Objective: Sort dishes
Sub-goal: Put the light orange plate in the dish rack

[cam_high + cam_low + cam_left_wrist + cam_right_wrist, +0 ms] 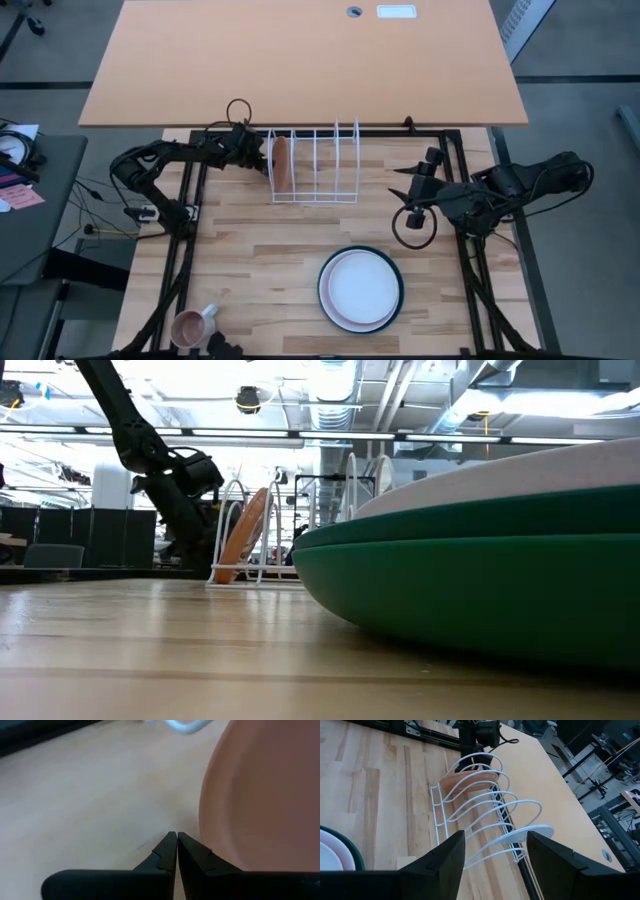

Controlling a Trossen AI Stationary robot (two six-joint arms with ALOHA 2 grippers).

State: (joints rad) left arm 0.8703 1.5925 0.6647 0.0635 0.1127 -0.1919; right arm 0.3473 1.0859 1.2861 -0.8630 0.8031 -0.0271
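Observation:
An orange-brown plate [282, 165] stands on its edge in the leftmost slot of the white wire rack [330, 165], leaning against a wire. My left gripper [176, 840] is shut, low by the table, right beside that plate's left face [260, 795]. A white plate [358, 285] lies on a pink one inside a dark green plate [398, 285] at the near middle of the table. My right gripper [495, 865] hangs open to the right of the rack, above the table, with nothing between its fingers. My left gripper's shut fingers [200, 857] slant down toward the table close against the lower left rim [212, 835] of the orange-brown plate. I cannot tell whether they touch it. The plate stays on edge in the rack.
A small pink mug [190, 325] stands at the near left corner. The rack's other slots [490, 815] hold nothing. A larger tan tabletop [300, 60] lies beyond the far edge. Bare wood lies between the rack and the plate stack.

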